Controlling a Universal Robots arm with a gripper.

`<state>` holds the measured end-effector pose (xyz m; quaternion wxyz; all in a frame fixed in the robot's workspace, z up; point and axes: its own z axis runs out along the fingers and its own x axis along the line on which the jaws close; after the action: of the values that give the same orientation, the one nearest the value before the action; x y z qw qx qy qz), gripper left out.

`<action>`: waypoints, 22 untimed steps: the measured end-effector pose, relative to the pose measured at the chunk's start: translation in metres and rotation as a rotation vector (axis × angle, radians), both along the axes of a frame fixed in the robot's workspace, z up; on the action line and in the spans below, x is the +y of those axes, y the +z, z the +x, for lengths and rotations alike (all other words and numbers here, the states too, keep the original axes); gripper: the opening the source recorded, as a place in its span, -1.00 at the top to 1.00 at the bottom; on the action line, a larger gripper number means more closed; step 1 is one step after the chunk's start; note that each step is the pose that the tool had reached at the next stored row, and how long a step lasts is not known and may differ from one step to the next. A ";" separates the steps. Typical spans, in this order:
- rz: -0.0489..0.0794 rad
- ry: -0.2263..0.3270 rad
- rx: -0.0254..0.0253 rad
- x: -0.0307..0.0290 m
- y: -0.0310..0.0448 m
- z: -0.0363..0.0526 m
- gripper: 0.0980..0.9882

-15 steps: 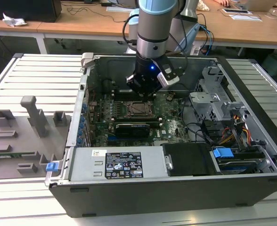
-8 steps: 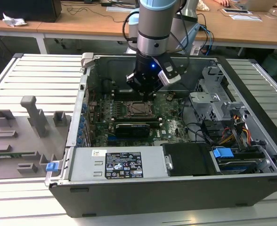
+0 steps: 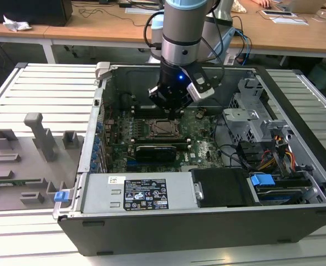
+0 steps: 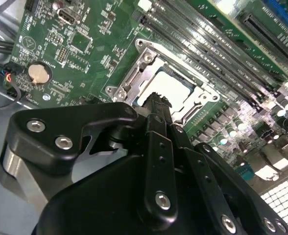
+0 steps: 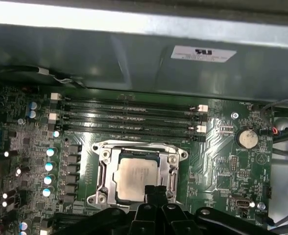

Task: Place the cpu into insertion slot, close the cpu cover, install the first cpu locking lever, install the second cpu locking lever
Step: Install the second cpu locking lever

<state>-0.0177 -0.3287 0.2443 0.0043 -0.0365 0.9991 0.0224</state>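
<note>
The cpu (image 5: 134,174), pale silvery and square, lies flat in the insertion slot (image 3: 164,128) on the green board. The cpu cover (image 5: 172,169), a silvery frame, is down around it, and the chip shows through its opening. In the second wrist view the cpu (image 4: 176,87) sits inside the cover (image 4: 134,78) in the same way. My gripper (image 5: 156,191) hangs just above the socket's edge with its black fingers pressed together, holding nothing. In the exterior view the gripper (image 3: 171,112) is at the far side of the socket. I cannot make out how the locking levers stand.
The open computer case (image 3: 91,149) lies on a slatted table. Memory slots (image 5: 129,115) run beside the socket. Also in the case are a coin cell (image 5: 247,138), a black card (image 3: 157,149), a drive cage (image 3: 251,111), loose cables (image 3: 274,152) and a power supply (image 3: 141,194). A grey fixture plate (image 3: 24,160) lies at the exterior view's left.
</note>
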 end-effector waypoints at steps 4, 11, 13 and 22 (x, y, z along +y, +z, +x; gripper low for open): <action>0.000 0.000 -0.0001 -0.0076 -0.0001 0.0000 0.98; 0.001 0.000 0.0001 -0.0213 -0.0001 0.0000 0.98; 0.005 0.000 0.0018 -0.0265 -0.0006 0.0000 0.98; 0.020 0.000 0.0096 -0.0365 -0.0036 -0.0012 0.98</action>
<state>-0.0189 -0.3652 0.2407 -0.0001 -0.0363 0.9988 0.0326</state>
